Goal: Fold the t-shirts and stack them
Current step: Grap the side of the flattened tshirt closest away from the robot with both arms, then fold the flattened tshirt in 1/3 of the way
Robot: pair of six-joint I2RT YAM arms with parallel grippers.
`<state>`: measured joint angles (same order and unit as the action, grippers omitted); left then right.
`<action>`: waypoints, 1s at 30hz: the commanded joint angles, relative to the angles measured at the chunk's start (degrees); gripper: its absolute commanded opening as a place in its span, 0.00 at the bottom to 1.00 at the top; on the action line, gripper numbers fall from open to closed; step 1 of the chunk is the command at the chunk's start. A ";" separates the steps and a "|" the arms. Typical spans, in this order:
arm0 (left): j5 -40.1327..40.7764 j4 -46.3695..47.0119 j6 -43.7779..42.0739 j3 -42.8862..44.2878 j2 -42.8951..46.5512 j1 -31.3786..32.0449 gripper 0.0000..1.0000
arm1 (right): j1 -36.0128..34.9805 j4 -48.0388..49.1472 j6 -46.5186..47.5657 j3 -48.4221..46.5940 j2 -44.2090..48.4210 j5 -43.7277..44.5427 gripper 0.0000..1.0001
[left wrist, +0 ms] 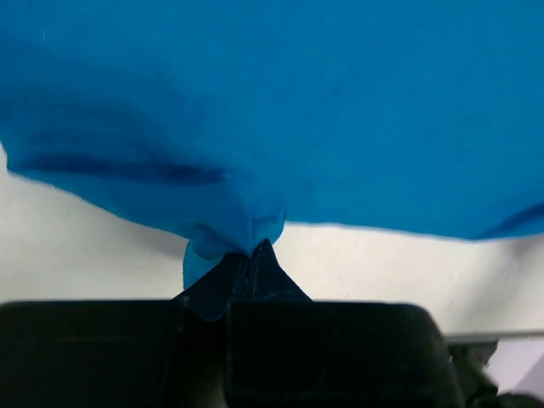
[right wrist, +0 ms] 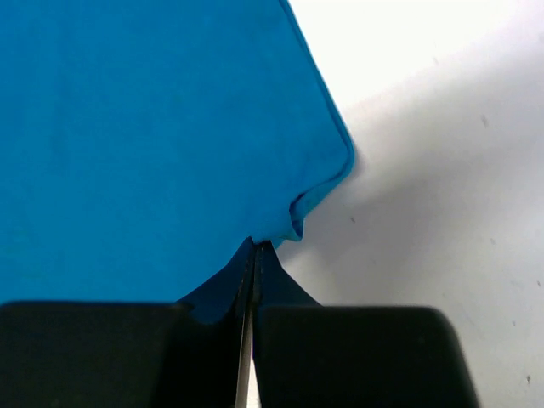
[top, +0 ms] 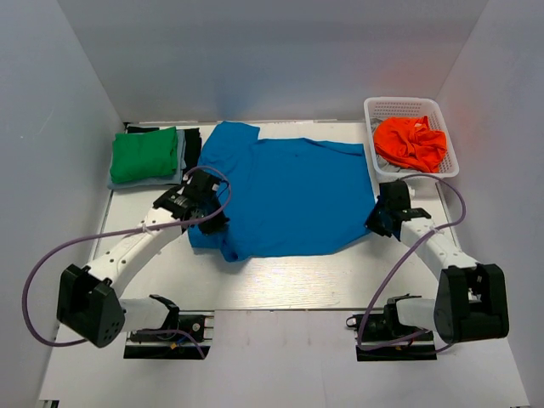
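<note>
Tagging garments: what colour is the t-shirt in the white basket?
An orange t-shirt, clearest in the top external view.

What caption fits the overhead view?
Left gripper and right gripper pinch opposite sides of a bright blue cotton t-shirt; folded green t-shirt beside it, orange t-shirt in white mesh basket.

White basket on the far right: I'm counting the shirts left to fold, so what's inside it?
A crumpled orange t-shirt lies in the white basket. It covers most of the bottom, but some grey cloth can be seen beneath it.

Soft matt cloth blue tee (top: 289, 195), plastic mesh basket (top: 399, 105) (faintly glossy)
</note>
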<state>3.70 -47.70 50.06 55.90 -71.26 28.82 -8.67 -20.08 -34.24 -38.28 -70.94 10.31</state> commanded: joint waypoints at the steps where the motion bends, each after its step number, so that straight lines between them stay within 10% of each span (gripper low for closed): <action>1: 7.01 1.56 -0.58 5.61 -1.33 -0.25 0.00 | 0.14 -0.49 1.72 -4.87 -2.01 -0.55 0.00; 12: 20.28 -2.39 -2.24 21.08 -16.00 -2.00 0.00 | 0.58 -0.93 3.48 -17.26 -11.41 1.91 0.00; 30: 20.29 0.59 -10.34 43.40 -38.59 -8.87 0.00 | 2.08 -3.04 7.35 -37.73 -27.75 3.32 0.00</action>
<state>23.29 -47.92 41.60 95.46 -109.01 20.84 -7.11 -22.48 -28.67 -71.79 -96.66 12.47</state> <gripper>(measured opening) 0.034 0.005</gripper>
